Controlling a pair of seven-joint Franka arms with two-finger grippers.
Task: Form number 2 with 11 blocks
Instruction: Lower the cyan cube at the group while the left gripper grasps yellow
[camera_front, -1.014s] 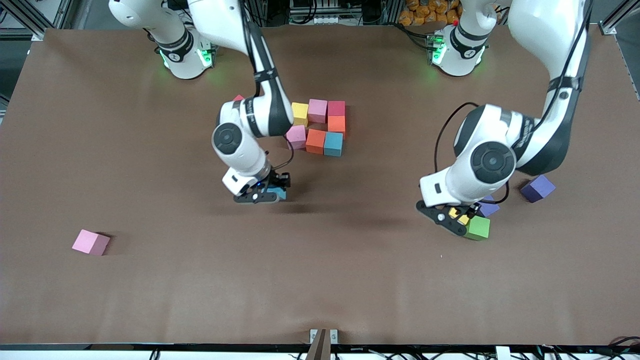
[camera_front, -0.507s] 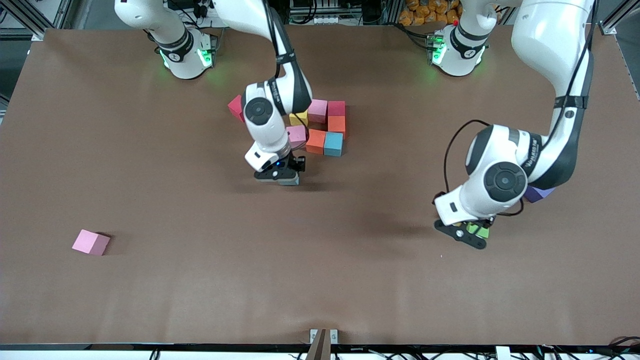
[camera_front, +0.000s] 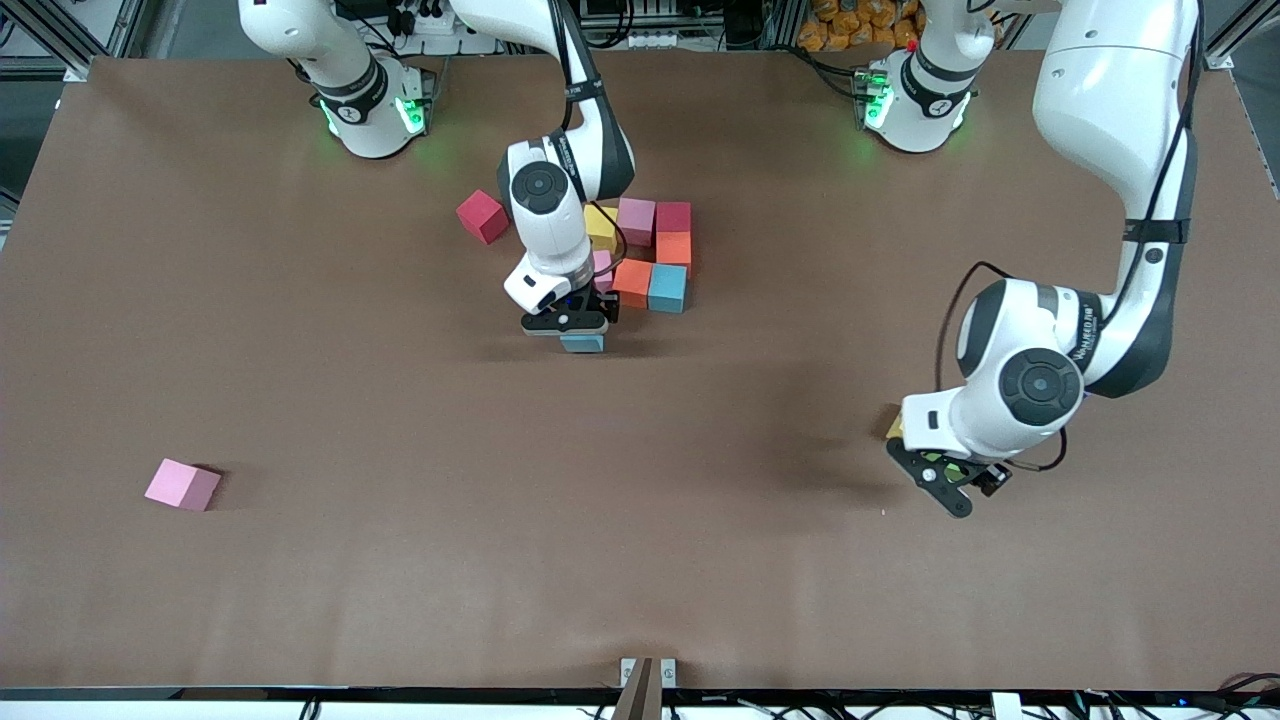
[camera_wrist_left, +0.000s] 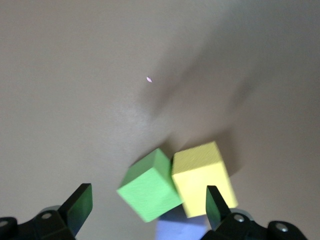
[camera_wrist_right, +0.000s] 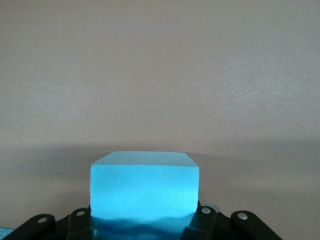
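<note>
The bench (camera_front: 400, 580) is covered by a matte brown sheet, lit evenly from above; soft shadows are cast on it; aluminium framing (camera_front: 80, 30) and tangled cables (camera_front: 640, 25) are seen along its upper edge; orange objects (camera_front: 850, 20) are heaped there.

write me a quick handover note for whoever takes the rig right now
Right gripper: shut on a blue cube, over the table just in front of the partial 2.
Left gripper: open, over the green cube and yellow cube, which lie touching toward the left arm's end; nothing held.
Done: seven cubes set edge to edge in the partial 2.
Loose: red cube beside the partial 2, toward the right arm's base; pink cube toward the right arm's end, nearer the front camera.
Left: place the blue cube, then add green, yellow and one more.
</note>
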